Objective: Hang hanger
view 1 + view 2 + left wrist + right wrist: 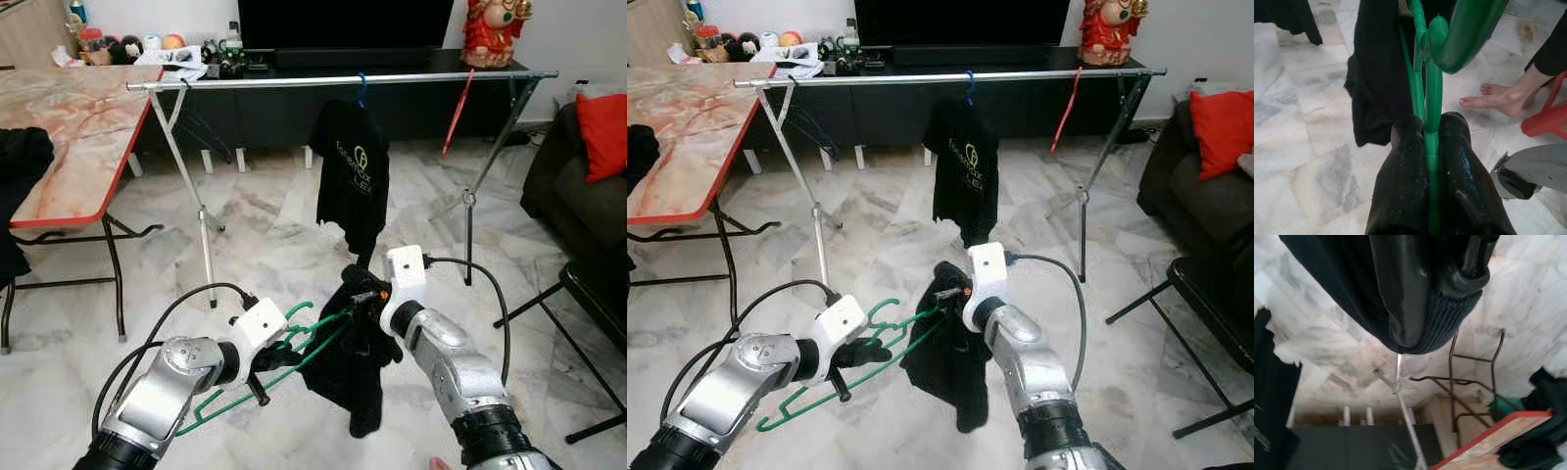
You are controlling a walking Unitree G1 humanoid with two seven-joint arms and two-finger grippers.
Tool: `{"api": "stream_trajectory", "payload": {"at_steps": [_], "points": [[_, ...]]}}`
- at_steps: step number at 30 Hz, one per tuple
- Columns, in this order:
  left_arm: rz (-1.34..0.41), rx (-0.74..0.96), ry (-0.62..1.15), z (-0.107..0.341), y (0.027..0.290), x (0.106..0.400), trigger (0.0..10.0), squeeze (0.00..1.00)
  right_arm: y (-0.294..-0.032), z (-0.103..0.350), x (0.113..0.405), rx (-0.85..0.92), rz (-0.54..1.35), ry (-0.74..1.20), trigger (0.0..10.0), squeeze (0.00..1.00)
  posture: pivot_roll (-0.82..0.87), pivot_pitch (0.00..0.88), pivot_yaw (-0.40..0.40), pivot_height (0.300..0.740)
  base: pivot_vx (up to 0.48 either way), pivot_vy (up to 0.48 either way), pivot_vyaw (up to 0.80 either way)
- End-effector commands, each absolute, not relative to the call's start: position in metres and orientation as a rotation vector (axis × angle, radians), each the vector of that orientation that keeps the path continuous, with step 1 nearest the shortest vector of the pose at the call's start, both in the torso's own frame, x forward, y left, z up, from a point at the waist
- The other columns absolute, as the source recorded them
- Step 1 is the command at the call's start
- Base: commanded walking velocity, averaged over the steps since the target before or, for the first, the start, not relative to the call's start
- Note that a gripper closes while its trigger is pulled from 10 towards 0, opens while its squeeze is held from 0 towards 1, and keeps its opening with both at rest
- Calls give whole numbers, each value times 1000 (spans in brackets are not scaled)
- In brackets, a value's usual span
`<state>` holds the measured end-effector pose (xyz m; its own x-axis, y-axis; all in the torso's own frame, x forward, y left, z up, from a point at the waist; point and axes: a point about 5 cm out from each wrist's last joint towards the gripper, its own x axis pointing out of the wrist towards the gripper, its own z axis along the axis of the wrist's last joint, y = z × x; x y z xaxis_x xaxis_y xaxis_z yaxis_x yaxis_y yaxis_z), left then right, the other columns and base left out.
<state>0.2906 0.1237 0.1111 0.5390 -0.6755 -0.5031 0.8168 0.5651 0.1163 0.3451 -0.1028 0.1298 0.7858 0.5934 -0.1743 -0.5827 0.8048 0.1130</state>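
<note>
A green plastic hanger (312,345) is pinched at one arm between the fingers (1400,186) of my left gripper (266,360), low in front of me. Its other end reaches into a black garment (355,377) that hangs limp over the floor. My right gripper (368,294) is shut on the garment's ribbed collar (1452,308) from the side. Further ahead stands a silver clothes rack (294,81) holding a black T-shirt (353,171) on a blue hanger and a bare red hanger (457,113).
A marble-topped folding table (69,127) with a red edge stands at the left. A dark sofa with a red cushion (602,127) and a black folding frame (588,304) are at the right. A person's bare foot (1498,100) and a red stool (1547,117) are close by.
</note>
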Motion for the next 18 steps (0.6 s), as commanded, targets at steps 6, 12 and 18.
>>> {"api": "stream_trajectory", "payload": {"at_steps": [6, 12, 18], "points": [[-932, 362, 434, 112, 125, 286, 10000, 0, -112, 130, 349, -120, 620, 197, 10000, 0, 68, 91, -23, 740, 0, 0, 0], [-927, 371, 431, 112, 127, 287, 10000, 0, -136, 115, 355, -464, 484, 251, 10000, 0, 70, 92, -23, 740, 0, 0, 0], [-933, 370, 429, 112, 125, 287, 10000, 0, -126, 116, 351, -397, 552, 202, 10000, 0, 68, 92, -23, 740, 0, 0, 0]]}}
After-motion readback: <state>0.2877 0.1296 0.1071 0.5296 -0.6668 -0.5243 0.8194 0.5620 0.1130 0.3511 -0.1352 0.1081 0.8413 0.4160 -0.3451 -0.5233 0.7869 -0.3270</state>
